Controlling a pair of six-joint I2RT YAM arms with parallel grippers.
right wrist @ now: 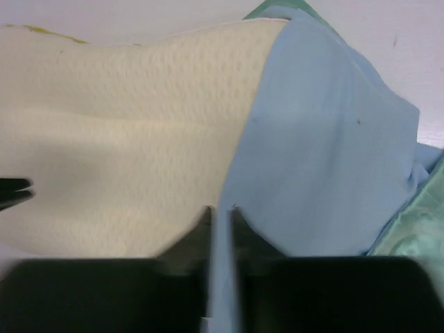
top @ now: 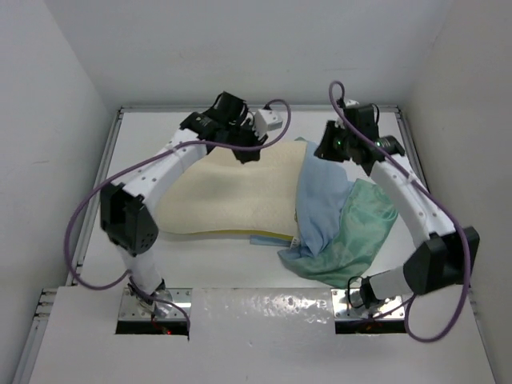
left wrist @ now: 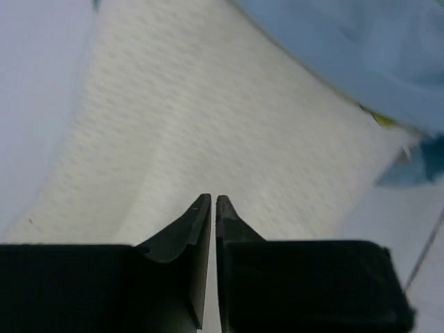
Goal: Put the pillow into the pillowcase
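Observation:
The cream-white pillow (top: 228, 188) lies across the middle of the table, with its yellow edge band toward the near side. The pillowcase (top: 324, 204) covers its right end, light blue inner side up, and the sea-green outer side (top: 364, 232) is bunched at the right. My left gripper (top: 246, 154) is in the air above the pillow. Its jaws are almost closed, with nothing between them. My right gripper (top: 326, 152) is nearly shut and empty, in the air above the blue pillowcase.
White walls close in the table (top: 136, 152) at the left, back and right. A small white box (top: 268, 120) sits by the left wrist at the back. The arm bases stand at the near edge.

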